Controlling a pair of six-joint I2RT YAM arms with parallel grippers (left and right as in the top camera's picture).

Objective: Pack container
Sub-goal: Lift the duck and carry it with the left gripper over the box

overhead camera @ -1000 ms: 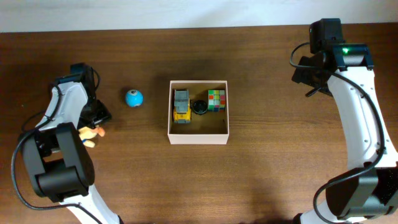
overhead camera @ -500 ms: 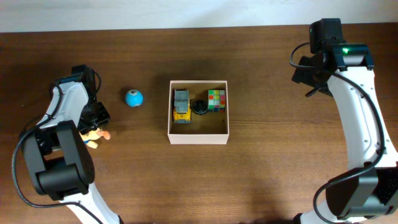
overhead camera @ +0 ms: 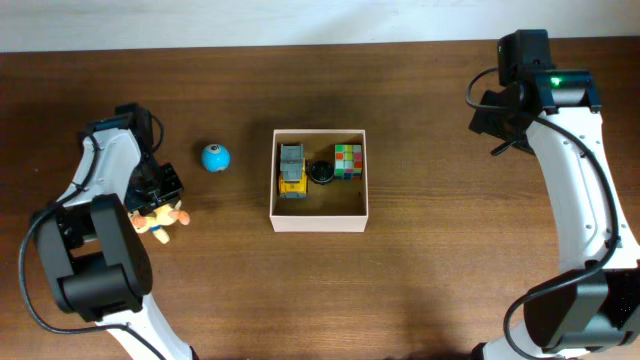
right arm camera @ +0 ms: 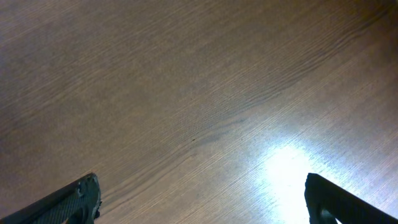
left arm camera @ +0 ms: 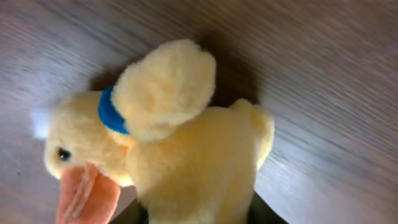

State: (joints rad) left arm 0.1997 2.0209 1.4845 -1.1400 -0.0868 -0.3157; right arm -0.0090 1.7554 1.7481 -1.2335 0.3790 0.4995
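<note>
- As the overhead view has it, the left gripper is clamped on a yellow plush duck at the left of the table; the container lies well apart to its right, beyond a blue ball, so the left arm is the nearer one for this carry
- Left wrist: the duck fills the view, pinched at its body, beak toward lower left
- Right wrist: the right gripper has its jaws wide with nothing between them, over bare table
</note>
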